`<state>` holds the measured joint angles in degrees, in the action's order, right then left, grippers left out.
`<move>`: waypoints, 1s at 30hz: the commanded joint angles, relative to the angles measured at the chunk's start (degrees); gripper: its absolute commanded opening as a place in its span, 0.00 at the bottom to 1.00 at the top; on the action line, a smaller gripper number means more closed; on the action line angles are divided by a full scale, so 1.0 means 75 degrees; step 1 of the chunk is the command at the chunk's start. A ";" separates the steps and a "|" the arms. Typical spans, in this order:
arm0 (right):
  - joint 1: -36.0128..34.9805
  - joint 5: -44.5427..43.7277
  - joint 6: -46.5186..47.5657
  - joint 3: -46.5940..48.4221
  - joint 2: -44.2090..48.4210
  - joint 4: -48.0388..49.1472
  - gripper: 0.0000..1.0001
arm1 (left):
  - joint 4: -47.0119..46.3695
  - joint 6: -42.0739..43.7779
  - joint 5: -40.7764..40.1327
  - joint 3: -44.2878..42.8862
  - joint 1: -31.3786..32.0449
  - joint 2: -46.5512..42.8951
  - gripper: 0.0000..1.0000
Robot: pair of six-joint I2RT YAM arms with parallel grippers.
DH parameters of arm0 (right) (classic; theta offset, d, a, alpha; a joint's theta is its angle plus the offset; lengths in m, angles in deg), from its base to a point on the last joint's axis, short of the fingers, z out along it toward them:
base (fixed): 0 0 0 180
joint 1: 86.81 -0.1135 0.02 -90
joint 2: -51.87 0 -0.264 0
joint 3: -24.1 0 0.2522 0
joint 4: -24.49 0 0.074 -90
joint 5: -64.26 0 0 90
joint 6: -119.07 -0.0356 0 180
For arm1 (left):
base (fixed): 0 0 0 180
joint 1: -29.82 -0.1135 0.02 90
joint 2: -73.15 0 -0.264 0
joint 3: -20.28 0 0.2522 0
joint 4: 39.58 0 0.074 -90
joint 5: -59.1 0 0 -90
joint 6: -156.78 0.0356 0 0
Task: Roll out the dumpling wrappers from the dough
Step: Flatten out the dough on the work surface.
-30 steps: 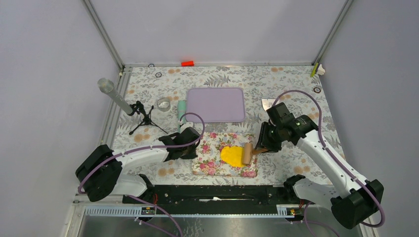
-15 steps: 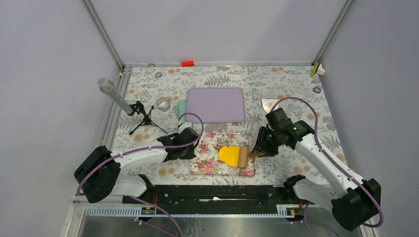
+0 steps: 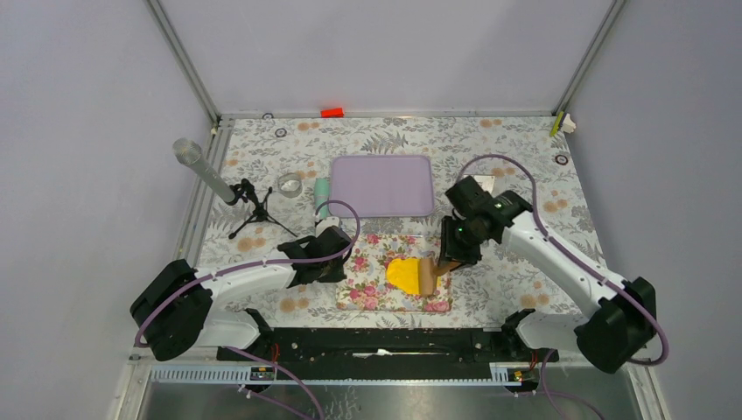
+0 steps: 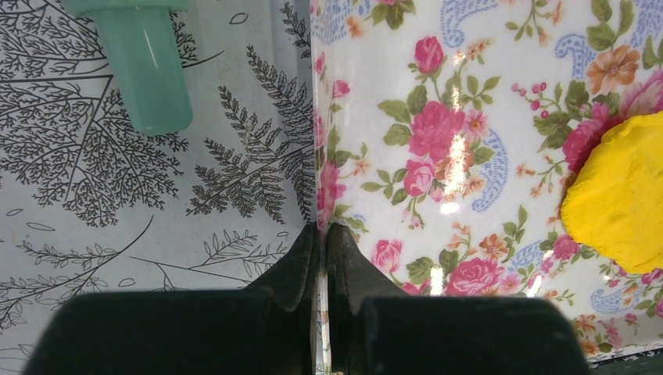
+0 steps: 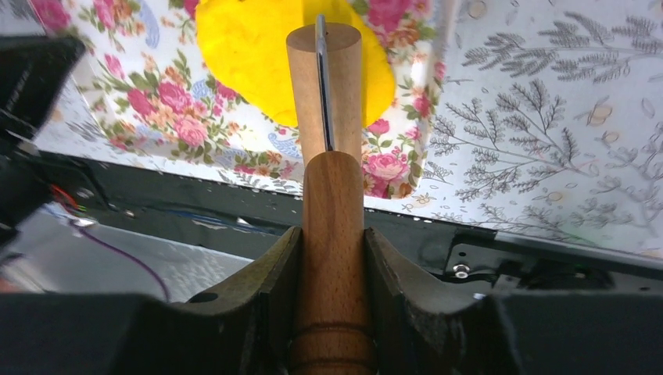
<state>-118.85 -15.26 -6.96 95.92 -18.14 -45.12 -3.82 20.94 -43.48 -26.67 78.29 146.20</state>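
Observation:
The yellow dough [image 3: 403, 274] lies as a flattened irregular sheet on the floral mat [image 3: 372, 282]; it also shows in the left wrist view [image 4: 621, 199] and the right wrist view [image 5: 250, 47]. My right gripper [image 5: 331, 238] is shut on the handle of a wooden rolling pin [image 5: 325, 86], whose roller lies on the dough's right part [image 3: 427, 276]. My left gripper [image 4: 320, 234] is shut on the left edge of the floral mat [image 4: 469, 109], left of the dough. No neat round wrapper discs are in view.
A lilac tray [image 3: 382, 185] lies beyond the mat. A teal cylinder [image 3: 321, 192], a small clear ring [image 3: 290, 184], and a microphone on a tripod [image 3: 219, 185] stand at the left. A metal scraper [image 3: 478, 182] lies behind my right arm.
My right gripper has moved left and slightly away from the near edge, rolling the pin leftward over the dough. The mat has shifted slightly. The left gripper stays on the mat edge.

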 commanded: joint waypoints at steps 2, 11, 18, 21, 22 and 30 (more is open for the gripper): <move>-0.1190 -0.1090 0.0901 0.1304 -0.0989 -0.0773 0.00 | -0.0110 0.0370 -0.0110 -0.0160 0.0016 0.0070 0.00; -0.1278 -0.1891 0.1301 0.1720 -0.1737 -0.0492 0.00 | -0.0018 0.0384 -0.0186 -0.0168 0.0018 -0.0009 0.00; -0.1589 -0.0895 0.0735 0.0373 -0.1413 0.0805 0.00 | -0.0082 0.0393 -0.0120 -0.0184 0.0018 0.0069 0.00; -0.1850 -0.0757 0.0472 0.0115 -0.1171 0.1220 0.00 | -0.0152 0.0406 -0.0066 -0.0192 0.0018 0.0141 0.00; -0.1919 -0.0745 0.0429 0.0075 -0.1158 0.1264 0.00 | -0.0161 0.0406 -0.0063 -0.0221 0.0018 0.0174 0.00; -0.2198 -0.0848 0.0237 0.0269 -0.1680 0.1249 0.00 | -0.0261 0.0458 0.0082 -0.0269 0.0015 0.0282 0.00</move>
<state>-134.63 -17.73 -4.80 99.47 -26.54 -35.90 -4.89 22.07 -43.32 -27.19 78.22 147.49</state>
